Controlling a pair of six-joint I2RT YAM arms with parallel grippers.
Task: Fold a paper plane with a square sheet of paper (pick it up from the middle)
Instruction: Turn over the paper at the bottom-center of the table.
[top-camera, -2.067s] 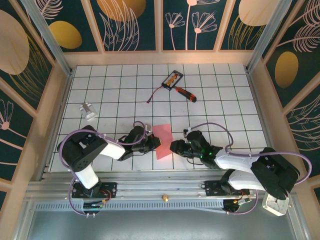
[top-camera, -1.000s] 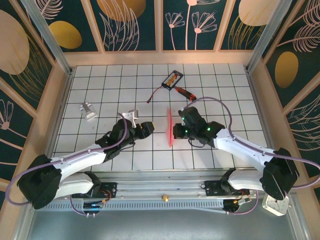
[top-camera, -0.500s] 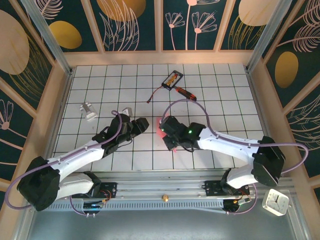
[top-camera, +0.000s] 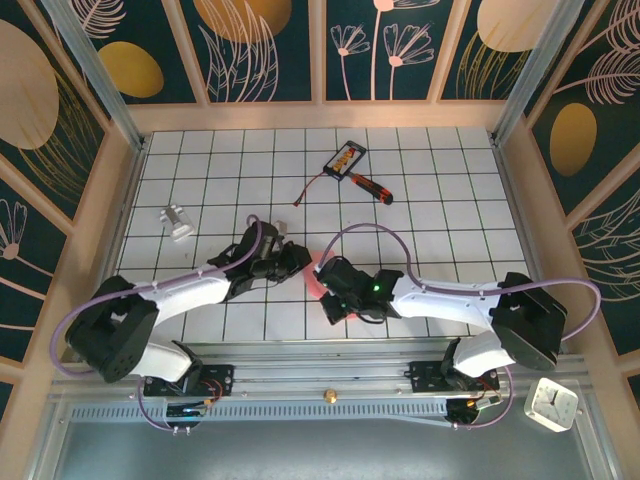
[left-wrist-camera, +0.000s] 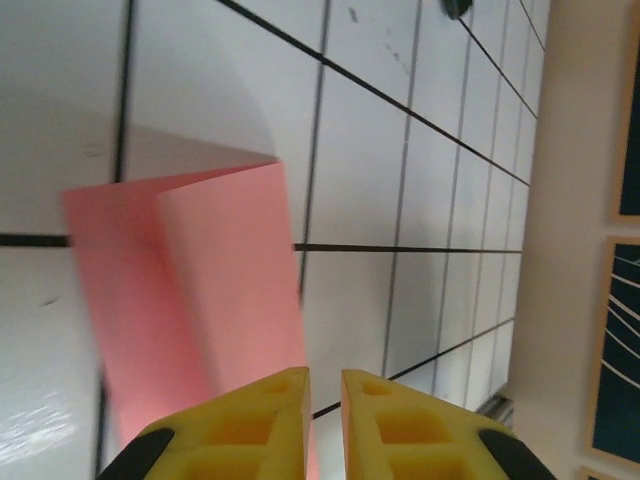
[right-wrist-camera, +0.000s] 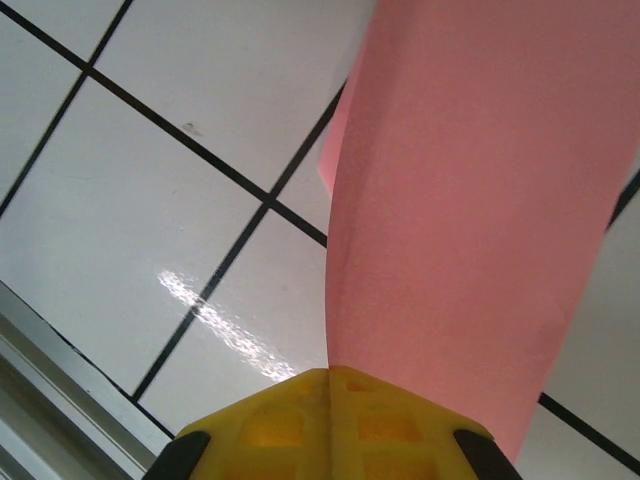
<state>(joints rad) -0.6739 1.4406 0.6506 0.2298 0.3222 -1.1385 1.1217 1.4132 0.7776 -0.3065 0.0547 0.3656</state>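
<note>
The right gripper (right-wrist-camera: 330, 378) is pinched tight on the sheet of paper (right-wrist-camera: 470, 200) — thin, smooth and pink, it comes out from between the yellow fingers (right-wrist-camera: 270, 425). The paper is over the shiny white tiles (right-wrist-camera: 130, 190), near the front middle of the table, between the two arms. It has one sharp fold. The left gripper (left-wrist-camera: 324, 385) has only a thin gap — I cannot tell if it holds the paper.

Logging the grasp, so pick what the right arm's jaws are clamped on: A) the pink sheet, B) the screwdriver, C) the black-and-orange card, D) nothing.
A: in the right wrist view the pink sheet runs straight into the right arm's closed jaws, while the screwdriver lies far back on the table.
</note>
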